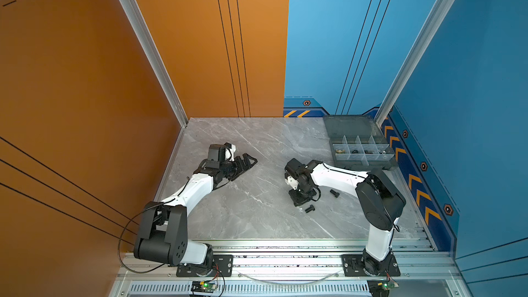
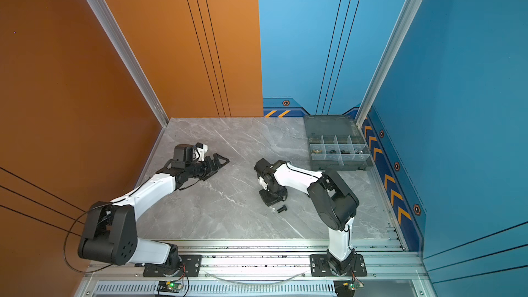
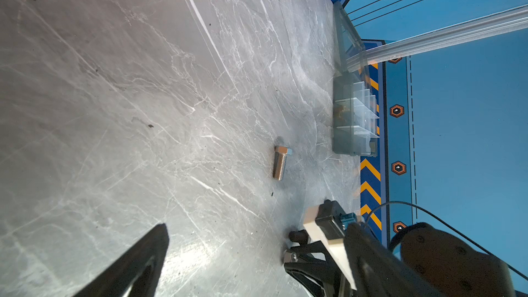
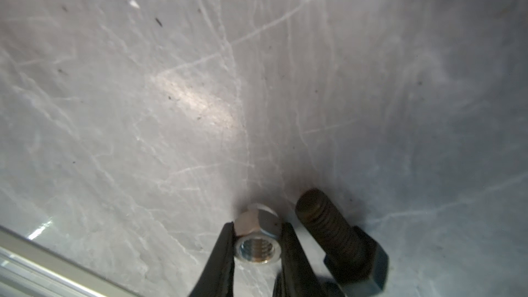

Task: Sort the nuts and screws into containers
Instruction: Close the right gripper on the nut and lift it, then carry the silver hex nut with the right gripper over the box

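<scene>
My right gripper point(image 4: 257, 225) is shut on a silver hex nut point(image 4: 255, 248) that rests on the table, one finger on each side. A black bolt point(image 4: 337, 235) lies right beside it. In both top views this gripper point(image 1: 300, 206) point(image 2: 273, 208) points straight down near that bolt point(image 1: 309, 208) point(image 2: 282, 208). A second black bolt point(image 1: 335, 193) lies by the right forearm. My left gripper point(image 1: 245, 170) point(image 3: 260, 227) hangs open and empty over bare table. A silver bolt point(image 3: 279, 164) lies ahead of it. The organiser box point(image 1: 365, 164) point(image 2: 340, 164) stands open at the back right.
The box's lid point(image 1: 351, 125) lies flat behind its compartments, which hold brass wing nuts point(image 1: 341, 150) and dark pieces. Walls close in the back and both sides. An aluminium rail point(image 1: 285, 245) runs along the table's front edge.
</scene>
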